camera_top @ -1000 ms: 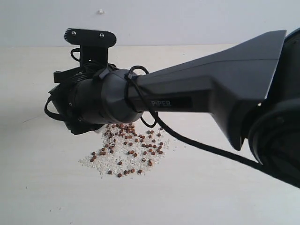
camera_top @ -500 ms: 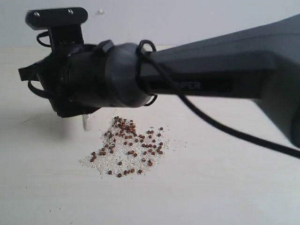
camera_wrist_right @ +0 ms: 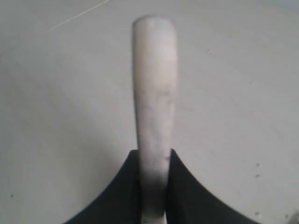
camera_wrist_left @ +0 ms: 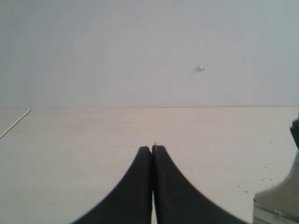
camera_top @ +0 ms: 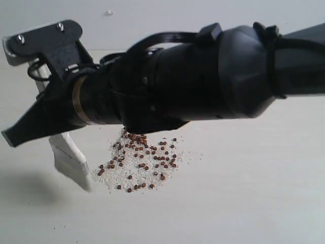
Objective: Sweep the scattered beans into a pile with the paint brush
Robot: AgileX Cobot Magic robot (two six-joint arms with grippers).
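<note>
Looks like a robotics lab test rig: black robot arm (camera_top: 203, 86) with exposed cable (camera_top: 162, 36) working over a plain pale wood-grain table (camera_top: 254, 213), blank grey-white wall (camera_wrist_left: 93, 46) behind, beans (camera_top: 144, 152) strewn straight on the table.

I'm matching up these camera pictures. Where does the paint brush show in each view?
Exterior view: the paint brush hangs below the right gripper, left of the beans.
Right wrist view: mid-picture, seen edge-on, clamped between the jaws.
Left wrist view: not clearly in it; a grey shape cut off at the picture's edge cannot be identified.
Shared landmark: the pale table, visible in all three.
</note>
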